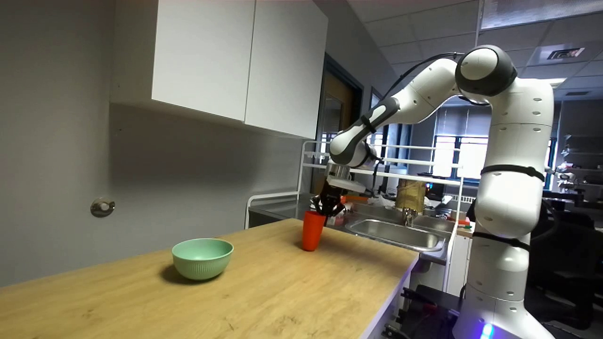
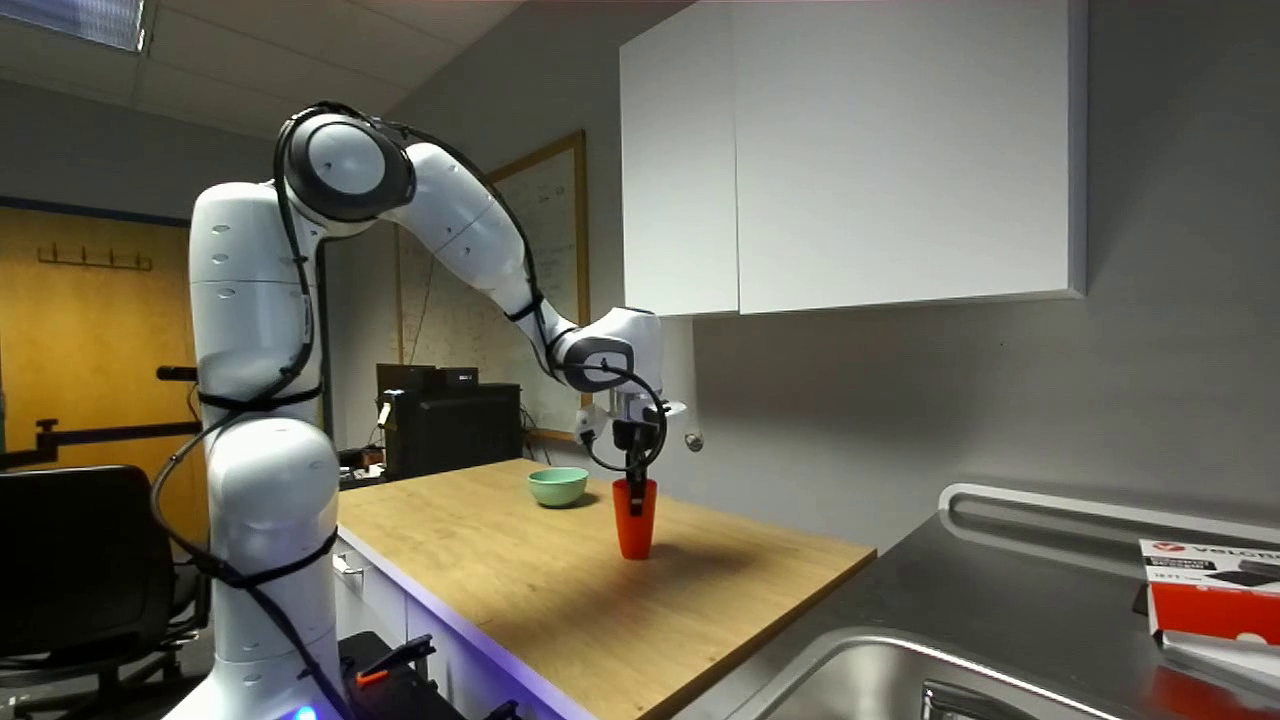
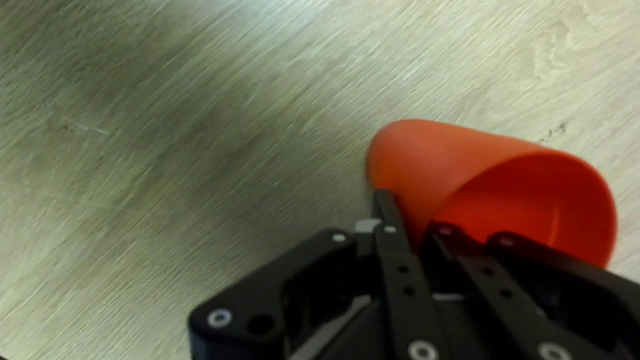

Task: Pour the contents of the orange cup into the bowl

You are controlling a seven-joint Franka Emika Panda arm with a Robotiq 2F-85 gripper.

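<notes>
The orange cup [image 1: 312,233] is near the sink end of the wooden counter. It also shows in an exterior view [image 2: 634,537] and in the wrist view [image 3: 435,150]. It is nearly upright; its base touches the counter. My gripper [image 1: 326,207] points down at the rim, also in an exterior view [image 2: 637,485]. In the wrist view the gripper [image 3: 414,225] pinches the cup wall, with one finger outside and one inside. The cup's bottom and any contents are hidden. The mint-green bowl [image 1: 202,258] stands upright on the counter, apart from the cup; it also shows in an exterior view [image 2: 558,487].
A white wall cabinet [image 1: 212,61] hangs above the wooden counter [image 1: 282,292]. A steel sink [image 1: 400,233] and a white rack frame [image 1: 301,176] stand beyond the counter's end. A red and white box [image 2: 1215,590] lies beside the sink.
</notes>
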